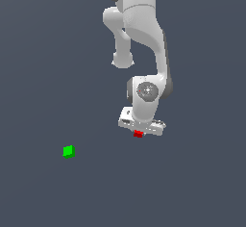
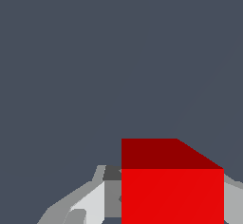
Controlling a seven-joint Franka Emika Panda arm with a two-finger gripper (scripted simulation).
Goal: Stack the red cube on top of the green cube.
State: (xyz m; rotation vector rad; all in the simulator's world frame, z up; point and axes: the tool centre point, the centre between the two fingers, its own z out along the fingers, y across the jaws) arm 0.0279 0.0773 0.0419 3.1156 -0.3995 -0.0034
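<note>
A white robot arm (image 1: pixel 144 38) reaches down from the top of the exterior view over a plain dark grey floor (image 1: pixel 192 182). Its claw (image 1: pixel 138 133) points downward, and a small red cube (image 1: pixel 138 134) shows just beneath the hand, mostly hidden by it. In the wrist view the red cube (image 2: pixel 172 190) fills the lower part of the picture, with a grey finger (image 2: pixel 90 201) close against one side and another finger just visible at the opposite side, so the claw (image 2: pixel 163 204) appears clamped on the cube. Whether the cube rests on the floor or is lifted cannot be told. A small green cube (image 1: pixel 68 151) sits alone on the floor, well apart from the red one, toward the exterior view's left and slightly lower in that picture.
</note>
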